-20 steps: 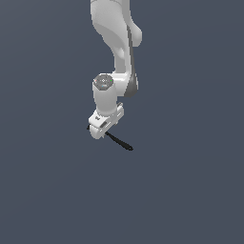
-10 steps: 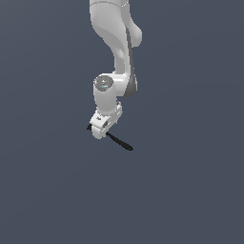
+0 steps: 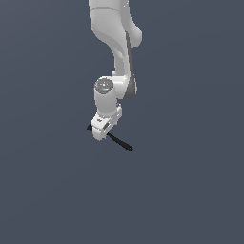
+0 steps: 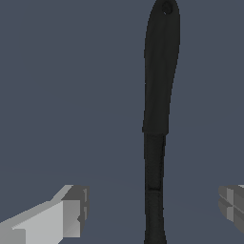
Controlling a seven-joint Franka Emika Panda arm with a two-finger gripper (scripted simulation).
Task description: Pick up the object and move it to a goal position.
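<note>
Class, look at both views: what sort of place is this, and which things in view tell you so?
Most likely a bare simulated test scene, not a real room: a flat, featureless grey surface, a smooth white robot arm rendered without texture, and one black tool lying between the open gripper's fingers.

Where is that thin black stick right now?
In the exterior view the black stick lies under the gripper, jutting toward that view's right; the wrist view shows it between the open fingers, touching neither.
</note>
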